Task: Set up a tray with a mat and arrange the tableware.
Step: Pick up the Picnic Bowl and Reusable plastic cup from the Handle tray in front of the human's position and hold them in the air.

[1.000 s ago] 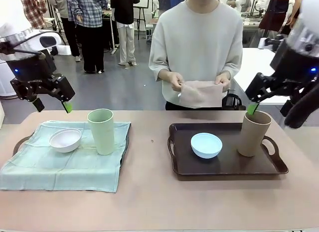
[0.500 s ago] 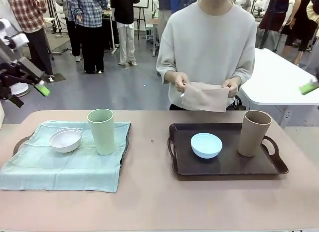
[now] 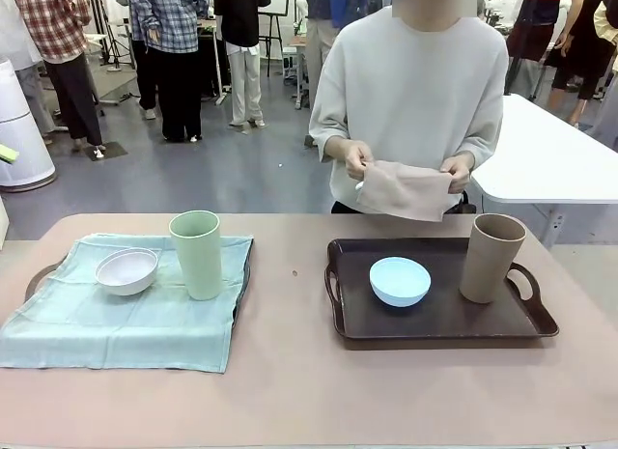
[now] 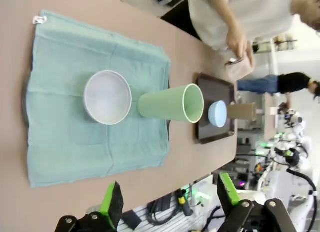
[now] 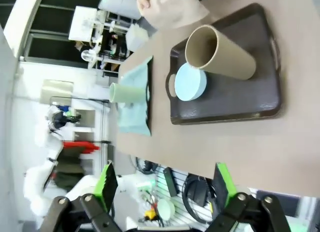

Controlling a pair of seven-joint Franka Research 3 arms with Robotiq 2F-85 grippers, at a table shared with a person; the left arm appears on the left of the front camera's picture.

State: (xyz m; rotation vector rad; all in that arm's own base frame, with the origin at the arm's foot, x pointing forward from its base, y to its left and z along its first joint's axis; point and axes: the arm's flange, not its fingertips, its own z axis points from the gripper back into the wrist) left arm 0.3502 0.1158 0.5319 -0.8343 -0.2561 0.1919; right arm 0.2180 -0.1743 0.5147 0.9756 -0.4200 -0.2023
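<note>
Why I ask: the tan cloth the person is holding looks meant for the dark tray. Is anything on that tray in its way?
Yes. The light blue bowl and the tan cup stand directly on the bare dark tray, where the tan cloth, held up behind it, would lie. Both would likely need lifting off first.

Bare strip of table [image 3: 290, 372] between the mat [image 3: 116, 323] and the dark tray [image 3: 444, 323]: open lane, near edge to far edge. Near edge of the table is free all along.

On the mat: green cup [image 3: 196, 254] stands tall at right, white bowl [image 3: 126, 270] low just to its left; front half of the mat is free.

In the tray: tan cup [image 3: 491, 258] tall at far right, blue bowl [image 3: 400, 280] low left of centre, open floor between them.

Far side behind the tray: person's hands [image 3: 357, 159] holding a cloth [image 3: 406, 190].
</note>
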